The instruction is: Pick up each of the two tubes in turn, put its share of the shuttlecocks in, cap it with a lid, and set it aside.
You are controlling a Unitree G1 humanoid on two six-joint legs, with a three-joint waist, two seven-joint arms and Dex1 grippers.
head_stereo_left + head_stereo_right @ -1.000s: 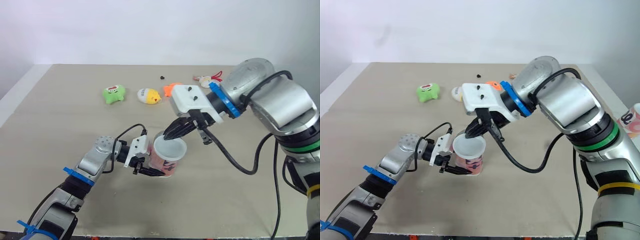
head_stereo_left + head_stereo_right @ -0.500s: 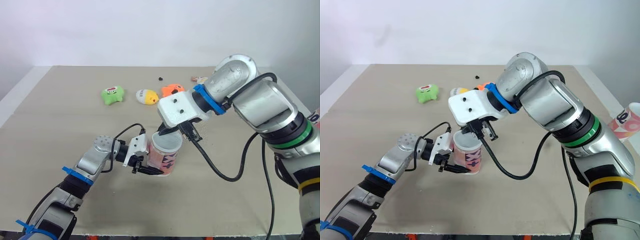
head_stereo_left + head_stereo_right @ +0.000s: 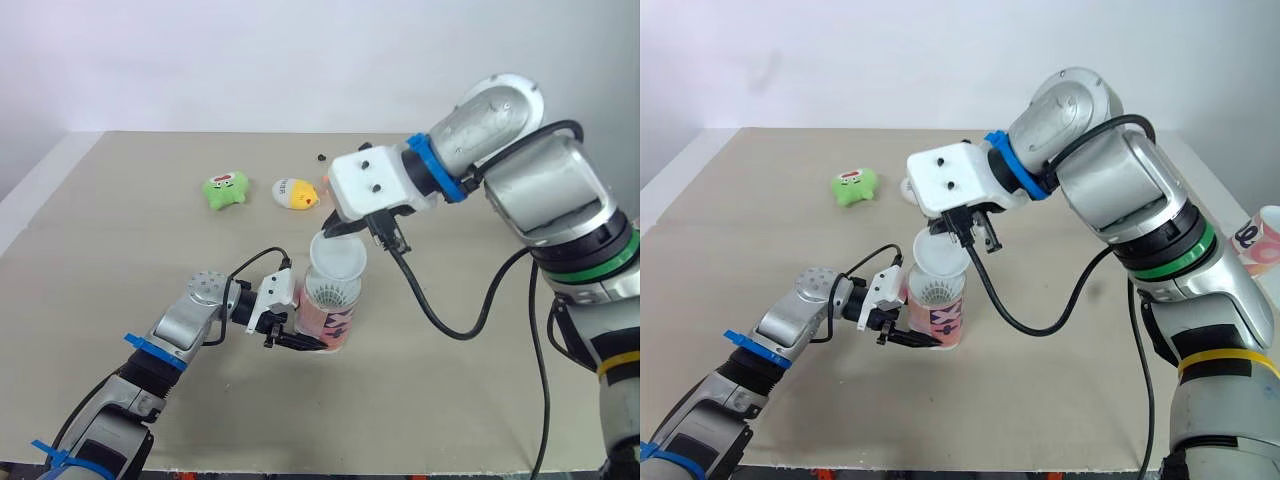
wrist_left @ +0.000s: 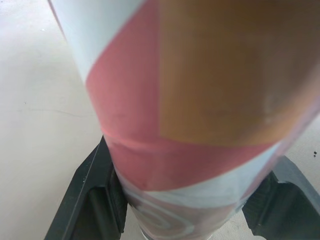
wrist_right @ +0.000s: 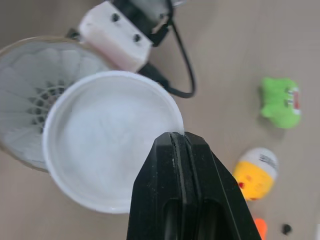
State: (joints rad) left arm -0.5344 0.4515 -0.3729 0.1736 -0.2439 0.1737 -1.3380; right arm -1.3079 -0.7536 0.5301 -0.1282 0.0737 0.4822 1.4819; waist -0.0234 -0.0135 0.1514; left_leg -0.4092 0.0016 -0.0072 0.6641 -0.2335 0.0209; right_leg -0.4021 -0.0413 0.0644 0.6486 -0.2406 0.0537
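On the beige table [image 3: 120, 250], left pincer [image 3: 305, 338] grips the tube [image 3: 335, 322]; right pincer [image 5: 177, 142] pinches the lid [image 5: 110, 140].

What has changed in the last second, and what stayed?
The right gripper, shut on the lid, has raised it off the tube, baring the shuttlecock inside. The left gripper stays shut on the tube; the green toy and yellow toy have not moved.
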